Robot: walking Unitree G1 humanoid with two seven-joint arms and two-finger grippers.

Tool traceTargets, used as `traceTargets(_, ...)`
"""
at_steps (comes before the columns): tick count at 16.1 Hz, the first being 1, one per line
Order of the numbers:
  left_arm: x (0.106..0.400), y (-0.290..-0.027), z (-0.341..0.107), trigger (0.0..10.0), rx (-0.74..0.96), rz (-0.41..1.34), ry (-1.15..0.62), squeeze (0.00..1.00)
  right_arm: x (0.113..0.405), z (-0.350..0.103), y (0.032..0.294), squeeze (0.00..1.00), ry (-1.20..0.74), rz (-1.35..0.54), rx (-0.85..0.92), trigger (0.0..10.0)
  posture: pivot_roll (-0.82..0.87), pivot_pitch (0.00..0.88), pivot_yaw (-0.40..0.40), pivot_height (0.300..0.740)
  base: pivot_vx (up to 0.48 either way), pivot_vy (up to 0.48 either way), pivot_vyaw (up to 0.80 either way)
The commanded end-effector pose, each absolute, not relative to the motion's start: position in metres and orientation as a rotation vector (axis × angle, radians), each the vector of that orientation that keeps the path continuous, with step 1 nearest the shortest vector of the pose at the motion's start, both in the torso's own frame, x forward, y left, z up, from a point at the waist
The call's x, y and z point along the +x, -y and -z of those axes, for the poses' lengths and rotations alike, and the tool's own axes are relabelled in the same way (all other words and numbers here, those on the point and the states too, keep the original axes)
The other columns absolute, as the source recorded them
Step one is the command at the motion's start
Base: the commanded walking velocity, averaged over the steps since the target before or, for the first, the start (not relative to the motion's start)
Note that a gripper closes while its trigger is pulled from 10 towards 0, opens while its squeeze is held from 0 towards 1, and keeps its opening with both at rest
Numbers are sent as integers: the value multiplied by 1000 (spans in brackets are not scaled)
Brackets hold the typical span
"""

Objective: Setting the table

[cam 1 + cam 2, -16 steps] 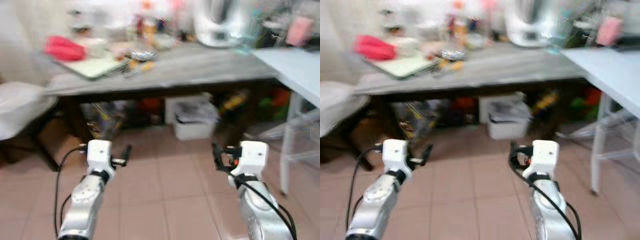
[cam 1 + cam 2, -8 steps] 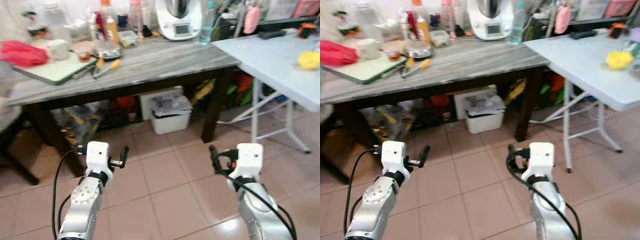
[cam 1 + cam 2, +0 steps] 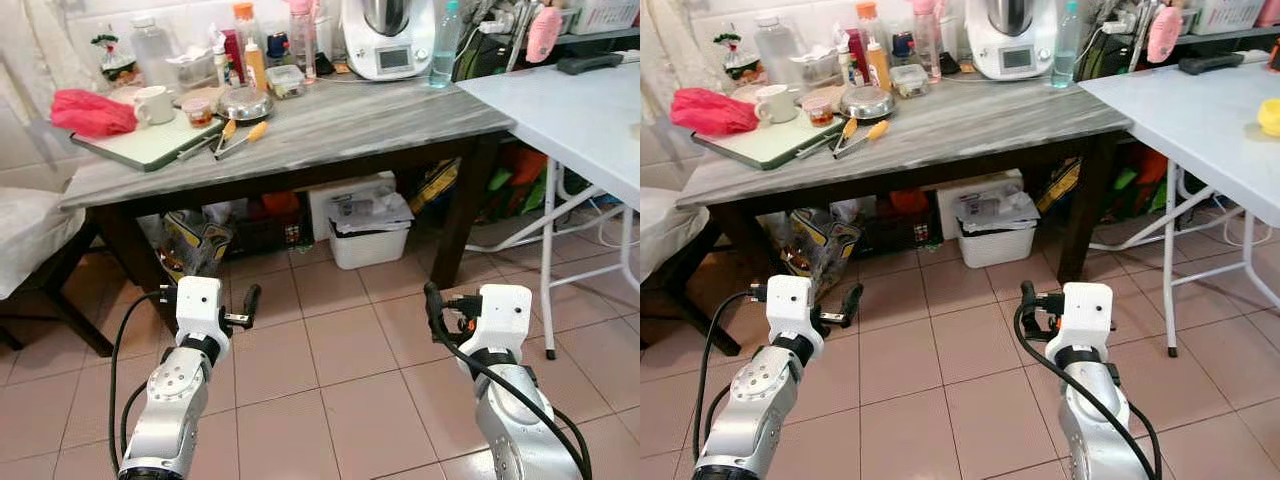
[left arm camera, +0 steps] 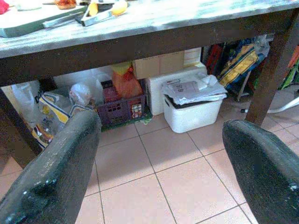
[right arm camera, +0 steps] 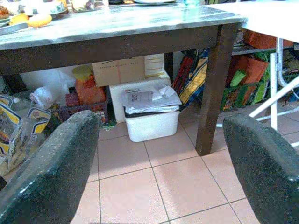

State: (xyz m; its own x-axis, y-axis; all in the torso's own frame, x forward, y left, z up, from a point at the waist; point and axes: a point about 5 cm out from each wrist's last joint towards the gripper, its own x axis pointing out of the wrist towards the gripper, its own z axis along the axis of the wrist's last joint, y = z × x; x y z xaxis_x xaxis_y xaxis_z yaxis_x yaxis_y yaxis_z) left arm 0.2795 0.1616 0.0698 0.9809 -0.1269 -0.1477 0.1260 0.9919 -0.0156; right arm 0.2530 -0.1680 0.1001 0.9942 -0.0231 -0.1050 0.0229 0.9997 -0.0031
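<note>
Ahead, a grey marble-look table (image 3: 330,125) on dark legs stands crowded at its far side with a white mug (image 3: 153,104), bottles and a green board (image 3: 150,143), its underside stuffed with half-hidden boxes, while my left gripper (image 4: 154,154) and right gripper (image 5: 159,154) hang spread wide over pink tiles.

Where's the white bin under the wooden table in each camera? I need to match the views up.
Left eye: white bin on the floor under the table, centre, slightly right.
Right eye: bin under the table, near centre.
Left wrist: bin on the tiles, between the two fingers.
Right wrist: bin on the tiles, just beside the table leg.
Shared landmark: dark table leg, close by the bin in all four.
</note>
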Motion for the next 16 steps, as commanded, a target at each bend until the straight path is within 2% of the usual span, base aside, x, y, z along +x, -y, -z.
traceTargets(1,280,-166,-70,10000,-1,109,-151,0,255,-100,165,0,-103,14,1,10000,-63,1,88,740,0,0,0)
traceTargets(16,280,-166,-70,10000,-1,109,-151,0,255,-100,165,0,-103,14,1,10000,-63,1,88,740,0,0,0)
